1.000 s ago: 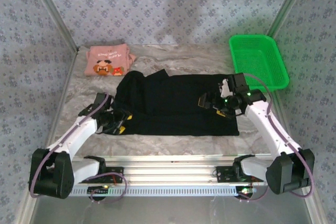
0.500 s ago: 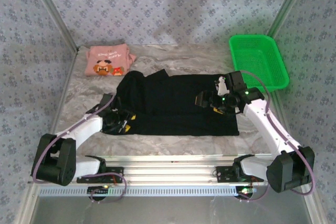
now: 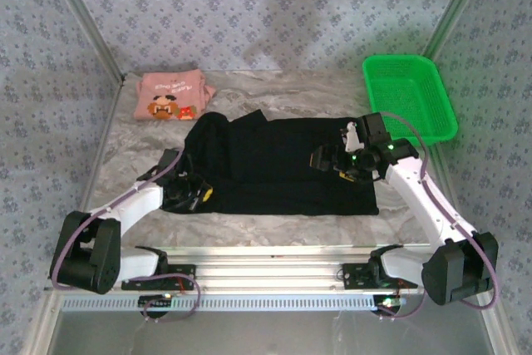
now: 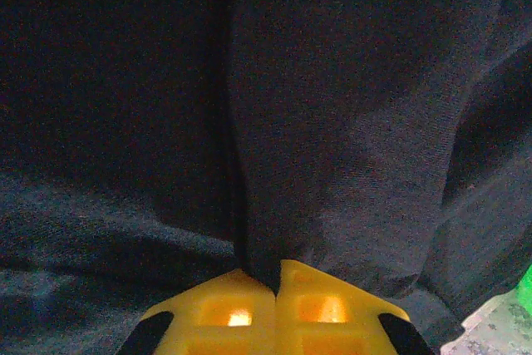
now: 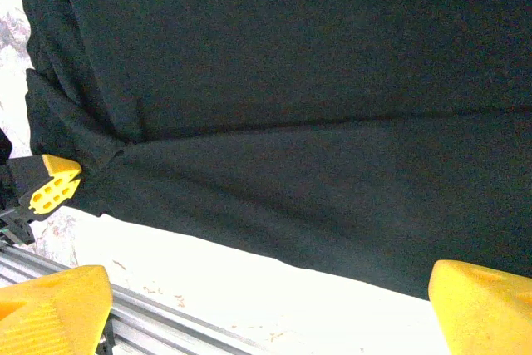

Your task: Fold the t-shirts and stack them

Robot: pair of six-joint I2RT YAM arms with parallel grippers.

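Sideways, black t-shirt (image 3: 283, 164), long axis left-right.

Lettering (image 3: 171, 84) on pink shirt (image 3: 158, 93) illegible

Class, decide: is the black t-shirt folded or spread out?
Mostly spread: the black t-shirt lies flat on the table, its left edge pinched by the shut left pincer.

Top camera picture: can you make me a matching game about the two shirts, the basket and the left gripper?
Things:
1. black t-shirt
2. pink t-shirt
3. green basket
4. left gripper

Places or states:
A. at the back left
B. shut on dark cloth
C. spread out in the middle
D. at the back right

Pairs: 1-C, 2-A, 3-D, 4-B
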